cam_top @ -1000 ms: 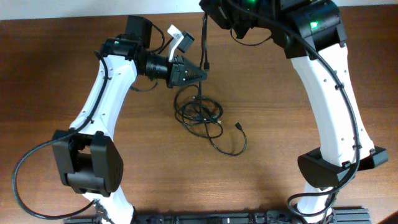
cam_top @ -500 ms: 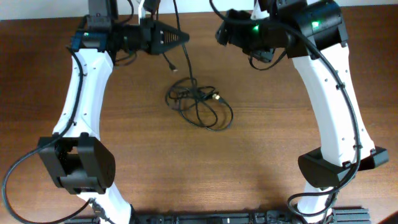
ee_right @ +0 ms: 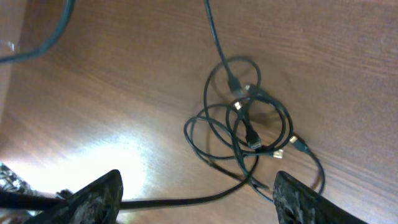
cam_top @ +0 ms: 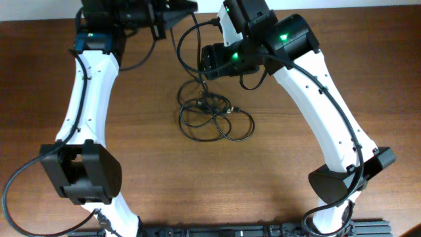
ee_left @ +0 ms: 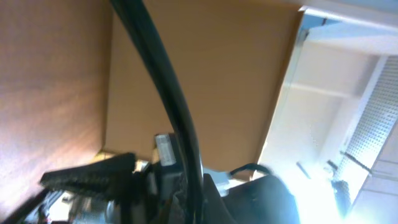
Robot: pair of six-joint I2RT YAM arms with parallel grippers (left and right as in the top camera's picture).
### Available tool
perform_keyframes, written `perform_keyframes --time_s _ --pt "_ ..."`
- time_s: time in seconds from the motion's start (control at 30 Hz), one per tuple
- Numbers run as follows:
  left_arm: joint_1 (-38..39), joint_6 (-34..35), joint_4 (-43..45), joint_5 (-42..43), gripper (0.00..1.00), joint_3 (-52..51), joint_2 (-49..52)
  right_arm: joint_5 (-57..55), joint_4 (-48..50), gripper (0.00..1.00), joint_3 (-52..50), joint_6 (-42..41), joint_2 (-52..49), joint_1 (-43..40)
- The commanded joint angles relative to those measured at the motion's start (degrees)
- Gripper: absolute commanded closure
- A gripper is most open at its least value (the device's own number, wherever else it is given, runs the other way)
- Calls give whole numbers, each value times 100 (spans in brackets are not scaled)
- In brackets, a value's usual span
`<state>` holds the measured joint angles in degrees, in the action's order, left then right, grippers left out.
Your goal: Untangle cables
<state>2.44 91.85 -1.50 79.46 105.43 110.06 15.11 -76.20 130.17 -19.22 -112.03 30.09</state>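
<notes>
The cables lie as a tangled bundle (cam_top: 214, 115) of thin black loops on the wooden table, with light-tipped plugs (ee_right: 295, 144) showing in the right wrist view. One cable strand (cam_top: 180, 49) rises from the bundle to my left gripper (cam_top: 187, 6) at the top edge. My left gripper (ee_left: 186, 194) is shut on this cable (ee_left: 163, 87), which passes straight through its jaws. My right gripper (cam_top: 205, 62) hovers high above and behind the bundle (ee_right: 249, 134). The right gripper (ee_right: 198, 177) stands wide open, and a single strand (ee_right: 186, 201) crosses between its fingers untouched.
Both white arms reach in from the front, the left arm (cam_top: 89, 92) along the left side and the right arm (cam_top: 322, 105) arching over the right side. A board's edge and a bright wall (ee_left: 323, 106) lie beyond the table's far side.
My right gripper has opened and swung down and left, closer to the bundle. The left gripper has risen to the far edge with its cable, and the bundle's loops have shifted.
</notes>
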Motion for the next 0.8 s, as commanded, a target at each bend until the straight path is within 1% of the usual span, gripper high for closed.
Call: perform_keyframes --time_s 0.0,0.03,0.07,0.1,0.13,0.23,0.3,0.4,0.47,0.5,0.57,0.6,0.63,0.7,0.77 --pt "-490 2216 1738 20 100 111 -15 76 39 25 155 96 278 -188" --pt "-586 2225 2339 -140 100 140 -17 76 37 24 188 74 304 -291" --pt "-680 2225 2481 -245 100 247 -79 85 31 18 201 -68 304 -483" --pt "-706 2225 2409 -299 100 308 -120 131 0 10 199 -85 295 -584" --pt "-721 2225 2326 -437 100 407 -190 181 -81 7 192 -70 291 -656" --pt "-721 2225 2330 -955 100 487 -341 179 -216 6 190 -44 291 -656" --pt "-778 2218 2334 -1580 100 490 -452 142 -337 6 190 42 291 -654" --pt "-857 2214 2328 -2146 100 487 -455 -181 -557 6 170 37 291 -654" --pt "-892 2210 2332 -2778 100 487 -455 -328 -713 6 162 37 280 -654" --pt "-953 1985 2321 -3204 100 487 -455 -361 -791 6 162 39 273 -649" --pt "-1082 881 1838 -3921 100 487 -455 -358 -831 6 162 37 258 -649" --pt "-1106 535 1646 -4188 100 487 -455 -358 -846 6 162 37 249 -649" --pt "-1139 -566 1207 -4846 100 487 -455 -358 -857 6 162 37 232 -649" --pt "-1163 -2236 798 -5342 100 487 -455 -358 -892 6 162 37 188 -649" --pt "-1161 -4651 -155 -6164 100 487 -455 -356 -892 6 162 35 111 -643"
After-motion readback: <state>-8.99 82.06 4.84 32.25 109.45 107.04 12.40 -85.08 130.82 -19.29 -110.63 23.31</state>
